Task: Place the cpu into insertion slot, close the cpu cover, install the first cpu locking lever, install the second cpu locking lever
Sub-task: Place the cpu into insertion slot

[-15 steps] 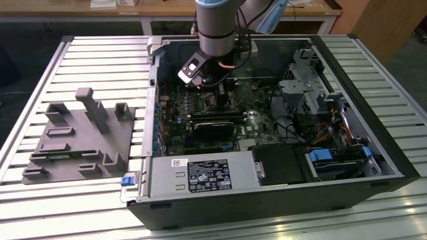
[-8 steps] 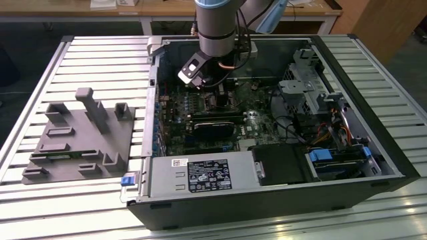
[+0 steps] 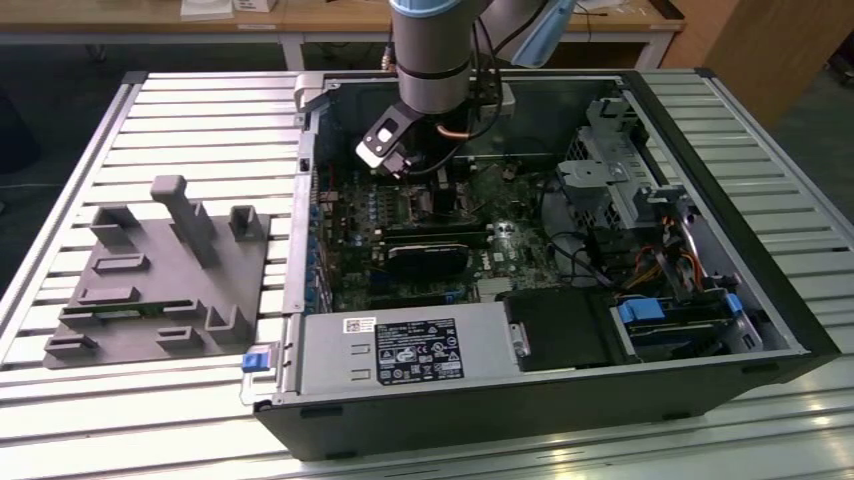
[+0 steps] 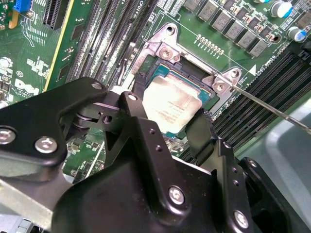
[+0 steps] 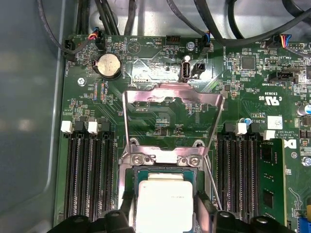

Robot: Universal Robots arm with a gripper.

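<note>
Holds the cpu [image 5: 164,201] level by opposite edges in the closed tool [image 4: 169,110], squarely at the insertion slot [image 4: 187,77] (seated or just above, unclear), cpu cover [image 5: 146,94] swung up to clear the opening.

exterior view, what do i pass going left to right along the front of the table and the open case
From the exterior view's left to its right: grey fixture block → blue tab on the case's corner → silver power supply → blue drive caddy.
</note>
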